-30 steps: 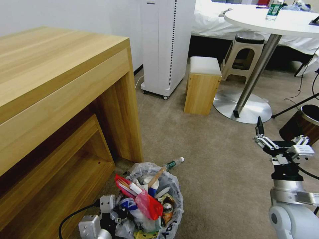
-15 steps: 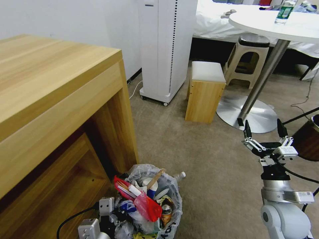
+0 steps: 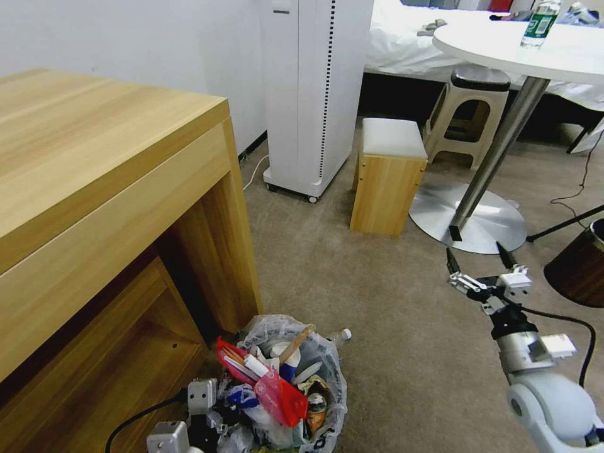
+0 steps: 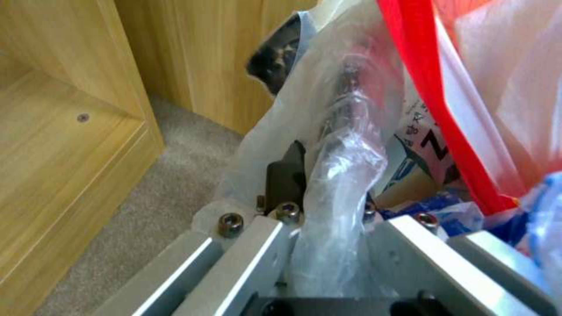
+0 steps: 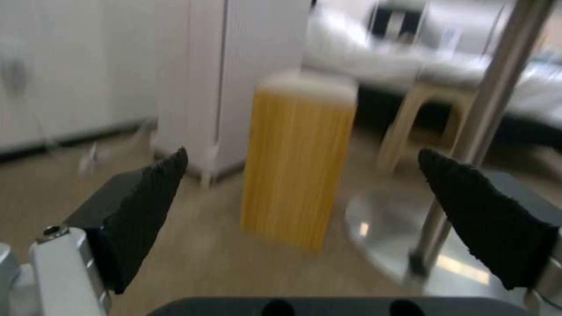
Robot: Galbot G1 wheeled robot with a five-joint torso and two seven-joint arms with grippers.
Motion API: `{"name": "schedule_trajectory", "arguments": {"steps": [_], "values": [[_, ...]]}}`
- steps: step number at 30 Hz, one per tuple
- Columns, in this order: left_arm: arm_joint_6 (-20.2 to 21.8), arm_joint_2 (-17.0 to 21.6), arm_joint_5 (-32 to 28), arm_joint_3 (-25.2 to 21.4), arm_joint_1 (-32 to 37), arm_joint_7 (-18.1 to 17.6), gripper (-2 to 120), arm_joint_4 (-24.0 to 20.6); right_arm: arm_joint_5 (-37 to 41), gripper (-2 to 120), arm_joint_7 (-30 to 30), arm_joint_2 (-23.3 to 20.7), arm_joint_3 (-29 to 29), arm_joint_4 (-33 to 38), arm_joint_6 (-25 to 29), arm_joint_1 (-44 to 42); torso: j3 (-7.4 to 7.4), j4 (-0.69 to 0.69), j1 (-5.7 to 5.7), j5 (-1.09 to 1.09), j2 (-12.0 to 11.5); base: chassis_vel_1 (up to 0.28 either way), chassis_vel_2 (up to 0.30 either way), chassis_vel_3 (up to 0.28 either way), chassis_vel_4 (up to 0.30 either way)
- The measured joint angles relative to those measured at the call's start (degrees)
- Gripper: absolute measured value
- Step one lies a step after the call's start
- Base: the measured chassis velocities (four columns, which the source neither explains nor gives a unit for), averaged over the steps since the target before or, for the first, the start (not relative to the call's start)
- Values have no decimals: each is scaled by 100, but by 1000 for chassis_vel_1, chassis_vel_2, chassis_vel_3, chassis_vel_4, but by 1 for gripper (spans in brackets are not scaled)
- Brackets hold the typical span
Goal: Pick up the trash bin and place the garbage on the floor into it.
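Beside the wooden counter (image 3: 107, 207), left tool (image 4: 319, 206) clamped on the bag-wrapped rim of the trash bin (image 3: 327, 377), packed with garbage (image 3: 277, 390) and seemingly just off the floor (image 3: 402, 352); farther right, right tool (image 3: 478, 258) wide open, empty, above carpet.

The beige carpet floor (image 3: 390, 327) bears a wooden stool (image 3: 385, 176), the round table's steel base (image 3: 469, 217) and a white appliance (image 3: 314, 94).

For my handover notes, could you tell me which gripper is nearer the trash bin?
Left. The left gripper is clamped on the trash bin's bagged rim; the right gripper hangs open, well off to its right.
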Motion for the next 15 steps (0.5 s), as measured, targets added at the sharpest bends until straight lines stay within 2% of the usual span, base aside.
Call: {"name": "schedule_trajectory", "arguments": {"steps": [2,4,5,6,8,10,12,13,14,15], "values": [[0,31,-52,-34,-7,0,0,-28,478,100,-27,-683,-412,-169,-710,323,0,1,0,3,0,0,0,0,0],[0,35,-59,-37,-9,-1,0,-29,544,100,-80,-773,-459,-192,-777,360,0,1,0,2,0,0,0,0,0],[-1,44,-85,-39,-13,4,0,-32,959,100,-577,-1407,-770,-339,-1090,619,0,1,0,1,0,0,0,0,0],[0,42,-94,-40,-13,5,0,-32,1014,100,-892,-1775,-992,-448,-1205,828,0,-1,0,0,0,0,0,0,0],[-1,39,-99,-39,-18,5,0,-32,998,100,-1091,-1948,-1144,-537,-1208,985,0,0,0,-2,0,0,0,0,0],[-1,31,-147,-38,-75,-10,0,-11,819,100,-1892,-2447,-1802,-1021,-1101,1822,1,2,0,0,0,0,0,0,0],[-1,30,-151,-38,-82,-14,0,-3,800,100,-2050,-2487,-1883,-1095,-1097,1935,1,2,0,0,0,0,0,0,0],[-1,21,-162,-28,-101,-23,0,27,623,100,-2766,-2569,-2218,-1394,-1080,2387,1,1,0,-2,0,0,0,0,0],[-1,21,-162,-28,-101,-23,0,27,623,100,-2766,-2569,-2218,-1394,-1080,2387,1,1,0,-2,0,0,0,0,0],[-1,2,-175,-17,-124,-24,0,53,257,100,-3391,-2584,-2766,-1783,-879,2953,1,-1,0,0,0,0,0,0,0]]}}
